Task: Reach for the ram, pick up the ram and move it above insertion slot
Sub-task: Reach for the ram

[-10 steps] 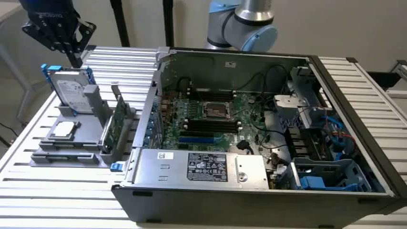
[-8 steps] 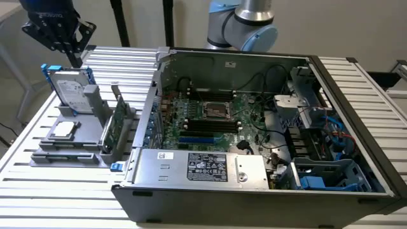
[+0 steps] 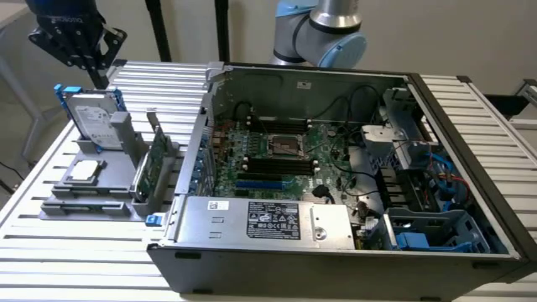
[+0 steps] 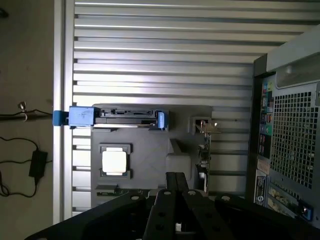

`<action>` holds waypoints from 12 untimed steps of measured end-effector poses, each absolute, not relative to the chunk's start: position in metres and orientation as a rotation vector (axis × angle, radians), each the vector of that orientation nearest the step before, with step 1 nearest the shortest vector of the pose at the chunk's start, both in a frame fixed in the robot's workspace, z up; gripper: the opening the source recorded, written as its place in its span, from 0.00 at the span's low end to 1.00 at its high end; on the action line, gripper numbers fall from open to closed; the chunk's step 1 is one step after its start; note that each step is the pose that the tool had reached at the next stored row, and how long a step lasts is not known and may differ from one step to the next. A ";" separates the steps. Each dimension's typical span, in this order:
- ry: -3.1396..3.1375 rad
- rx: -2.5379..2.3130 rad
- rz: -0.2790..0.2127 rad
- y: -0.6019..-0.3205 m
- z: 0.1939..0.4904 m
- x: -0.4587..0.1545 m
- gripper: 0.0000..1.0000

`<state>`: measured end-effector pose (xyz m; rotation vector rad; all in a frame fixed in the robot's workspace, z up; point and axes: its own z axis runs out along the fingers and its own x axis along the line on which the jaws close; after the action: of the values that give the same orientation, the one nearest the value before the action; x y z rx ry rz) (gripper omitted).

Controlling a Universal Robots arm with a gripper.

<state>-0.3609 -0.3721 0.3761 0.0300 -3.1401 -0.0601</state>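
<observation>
Toward the tabletop (image 3: 50, 251) edge at the exterior view's left: grey holder (image 3: 113, 189) containing an upright hard drive (image 3: 90, 119), a flat square chip (image 3: 84, 170), a bracketed green card (image 3: 151, 167) on edge, and the ram (image 3: 84, 206), a thin strip in the groove along the holder's near edge. Just beside it: open case (image 3: 336, 258) containing a board with parallel black slots (image 3: 277, 165) and a power supply (image 3: 260, 220). Above the holder's far corner: gripper (image 3: 82, 61), closed on nothing, well apart from the ram.

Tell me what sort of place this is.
Probably a robotics lab workbench for computer assembly: an open computer case on a slatted metal table, a grey parts holder beside it, a robot arm behind.
</observation>
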 end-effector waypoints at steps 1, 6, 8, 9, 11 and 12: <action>-3.140 0.030 -0.060 -0.372 0.376 -0.361 0.11; -3.140 0.030 -0.060 -0.377 0.376 -0.362 0.11; -3.140 0.030 -0.060 -0.385 0.376 -0.365 0.11; -3.140 0.030 -0.060 -0.389 0.376 -0.367 0.11; -3.140 0.030 -0.060 -0.398 0.376 -0.371 0.11; -3.140 0.030 -0.060 -0.402 0.375 -0.373 0.11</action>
<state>-0.3733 -0.4017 0.3751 0.0301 -3.1400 -0.0600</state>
